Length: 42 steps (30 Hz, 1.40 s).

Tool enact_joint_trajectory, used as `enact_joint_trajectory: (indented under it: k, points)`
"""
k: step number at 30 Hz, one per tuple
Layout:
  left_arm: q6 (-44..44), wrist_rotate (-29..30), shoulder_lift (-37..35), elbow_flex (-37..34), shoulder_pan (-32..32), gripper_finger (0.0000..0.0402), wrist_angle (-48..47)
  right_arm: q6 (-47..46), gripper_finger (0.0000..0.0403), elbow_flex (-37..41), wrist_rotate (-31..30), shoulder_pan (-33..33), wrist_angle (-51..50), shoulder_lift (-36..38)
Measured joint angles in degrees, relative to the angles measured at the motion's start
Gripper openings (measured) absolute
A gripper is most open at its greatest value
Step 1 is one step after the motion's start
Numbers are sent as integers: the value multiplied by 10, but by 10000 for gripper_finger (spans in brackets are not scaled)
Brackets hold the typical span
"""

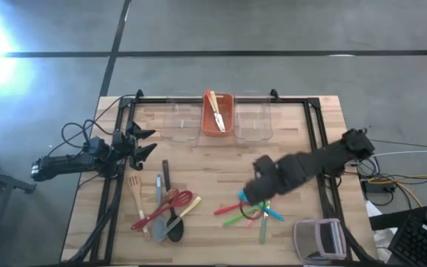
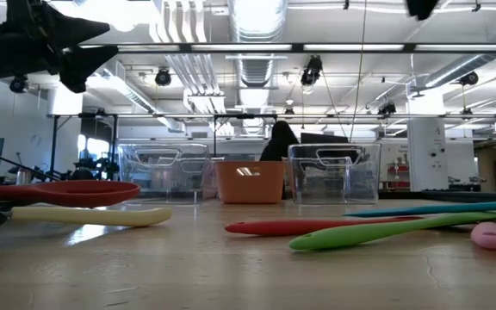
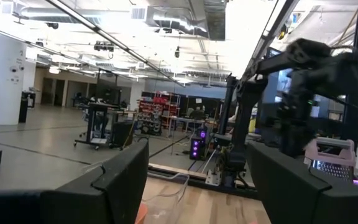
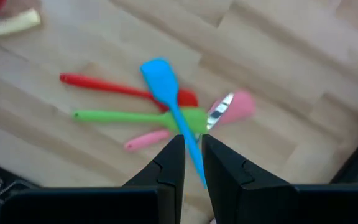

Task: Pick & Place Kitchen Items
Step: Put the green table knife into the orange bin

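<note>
The right end effector (image 4: pixel 193 155) hangs over the small spoons near the worktop's (image 1: pixel 295 152) front right, its fingers nearly closed well above the blue spoon's (image 4: pixel 166 93) handle. That spoon lies across the red spoon (image 4: pixel 104 86) and green spoon (image 4: pixel 135 116), beside a pink spoon (image 4: pixel 146 139). The left end effector (image 1: pixel 141 142) waits wide open and empty at the left edge, behind the large utensils (image 1: pixel 165 211).

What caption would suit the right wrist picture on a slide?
Right gripper nearly closed and empty above a blue spatula and red, green and pink spoons on the wooden table.
</note>
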State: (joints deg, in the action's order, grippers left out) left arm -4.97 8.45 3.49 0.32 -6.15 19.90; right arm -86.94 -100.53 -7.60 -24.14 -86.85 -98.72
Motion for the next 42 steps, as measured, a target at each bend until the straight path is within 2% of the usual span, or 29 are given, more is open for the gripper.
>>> enact_joint_trajectory:
  k: [10, 23, 34, 42]
  points:
    - [0, 0, 0, 0, 0, 273, 0, -148, 43, 25, -14, -84, 30, -6]
    - [-9, 0, 0, 0, 0, 273, -15, -171, 45, 49, -15, -100, 58, -7]
    - [-9, 5, 0, 0, 0, 273, -29, -289, 49, 123, -46, -141, 210, -7]
    - [-11, 5, 0, 0, 0, 273, -30, -416, 85, 208, -46, -175, 269, -7]
